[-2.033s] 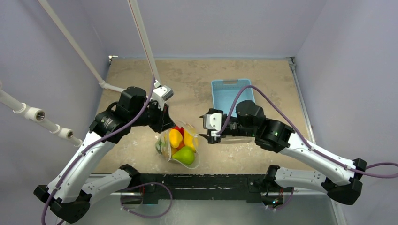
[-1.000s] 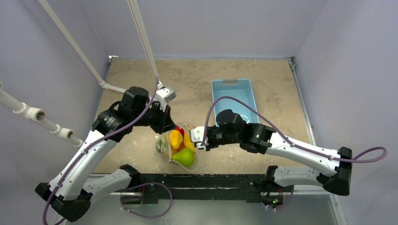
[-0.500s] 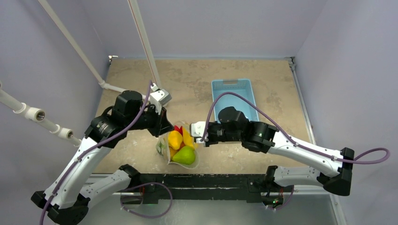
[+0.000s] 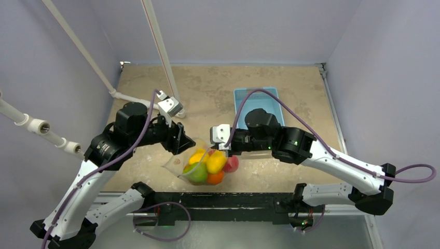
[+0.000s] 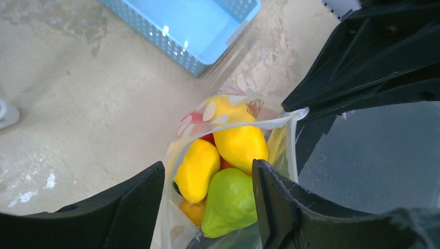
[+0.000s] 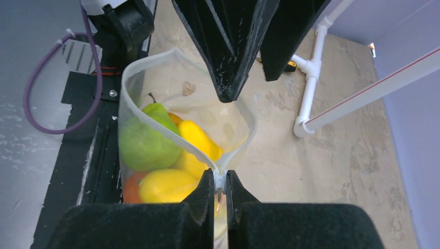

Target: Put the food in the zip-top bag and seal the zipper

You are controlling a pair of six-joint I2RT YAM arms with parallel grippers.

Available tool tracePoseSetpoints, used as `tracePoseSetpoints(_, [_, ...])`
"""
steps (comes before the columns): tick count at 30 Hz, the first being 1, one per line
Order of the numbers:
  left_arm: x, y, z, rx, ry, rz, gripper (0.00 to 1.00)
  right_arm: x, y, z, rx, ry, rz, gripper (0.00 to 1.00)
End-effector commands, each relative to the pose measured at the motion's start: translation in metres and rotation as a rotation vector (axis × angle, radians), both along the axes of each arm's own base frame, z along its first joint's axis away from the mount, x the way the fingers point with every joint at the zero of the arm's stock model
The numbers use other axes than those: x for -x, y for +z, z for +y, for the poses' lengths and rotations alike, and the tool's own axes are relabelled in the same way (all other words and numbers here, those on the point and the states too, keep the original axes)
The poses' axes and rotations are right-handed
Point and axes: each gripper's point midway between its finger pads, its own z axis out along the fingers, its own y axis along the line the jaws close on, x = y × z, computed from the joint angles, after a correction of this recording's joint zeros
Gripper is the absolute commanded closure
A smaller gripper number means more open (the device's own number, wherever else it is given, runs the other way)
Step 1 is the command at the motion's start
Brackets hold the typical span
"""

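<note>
The zip-top bag (image 4: 177, 164) hangs from my right gripper over the table, its mouth open. The food (image 4: 207, 165) fills it: yellow, green, orange and red toy fruits. In the left wrist view a green pear (image 5: 231, 199) and yellow fruits sit inside the rim. My right gripper (image 6: 220, 179) is shut on one end of the zipper (image 6: 171, 132), pinching both lips together. The right gripper (image 4: 220, 149) is at the bag's right end. My left gripper (image 5: 207, 171) stands open, its fingers astride the bag's mouth at the far end. It (image 4: 181, 144) holds nothing.
A light-blue basket (image 4: 257, 104) stands behind the right arm, also in the left wrist view as the basket (image 5: 192, 26). White pipes (image 4: 119, 96) run along the back left. The black base rail (image 4: 228, 199) borders the table's near edge just below the bag.
My left gripper let go of the bag's rim and opened. The bag swung to the right with the fruits inside it. The right gripper stays shut on the zipper end.
</note>
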Motion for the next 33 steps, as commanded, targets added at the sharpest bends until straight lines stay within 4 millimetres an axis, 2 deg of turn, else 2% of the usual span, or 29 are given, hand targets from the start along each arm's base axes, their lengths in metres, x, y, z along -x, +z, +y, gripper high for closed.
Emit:
tracePoseSetpoints(1, [0.007,0.057,-0.01,0.15,-0.068,-0.163,0.38,0.011,0.023,0.005,-0.035,0.047,0.028,1.0])
tracePoseSetpoints(5, [0.023,0.076,-0.021,0.237,-0.177,-0.214,0.34,0.015,0.03,0.006,-0.044,0.061,0.041,1.0])
tracePoseSetpoints(12, [0.036,0.089,-0.032,0.293,-0.316,-0.286,0.31,0.019,0.042,0.007,-0.063,0.081,0.053,1.0])
tracePoseSetpoints(18, [0.039,0.082,-0.04,0.313,-0.389,-0.286,0.3,0.025,0.061,0.008,-0.099,0.099,0.064,1.0])
tracePoseSetpoints(33, [0.045,0.076,-0.054,0.422,-0.484,-0.294,0.27,0.026,0.076,0.014,-0.126,0.111,0.077,1.0])
